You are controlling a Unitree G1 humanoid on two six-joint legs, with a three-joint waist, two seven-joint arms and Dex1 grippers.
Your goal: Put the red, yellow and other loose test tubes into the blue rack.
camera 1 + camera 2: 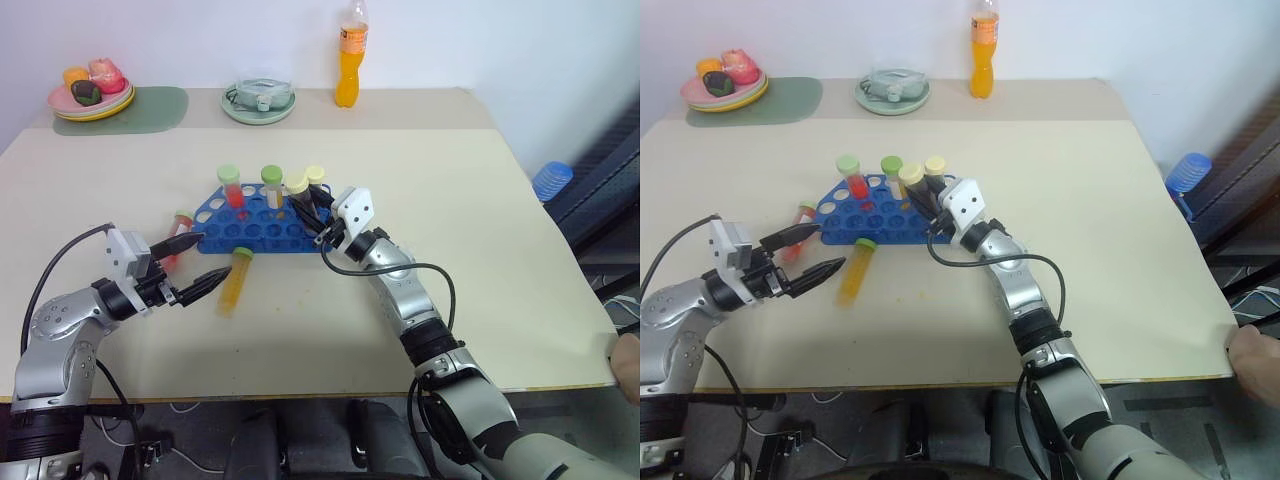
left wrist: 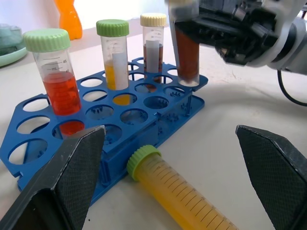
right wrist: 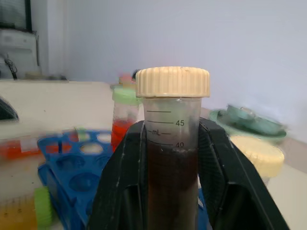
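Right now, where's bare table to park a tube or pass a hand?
Free: the wide stretch of table right of the blue rack and right gripper, and the band between the rack and the round dish. Crowded: in front of the rack's left end, where the yellow tube, a red tube and the open left gripper sit.
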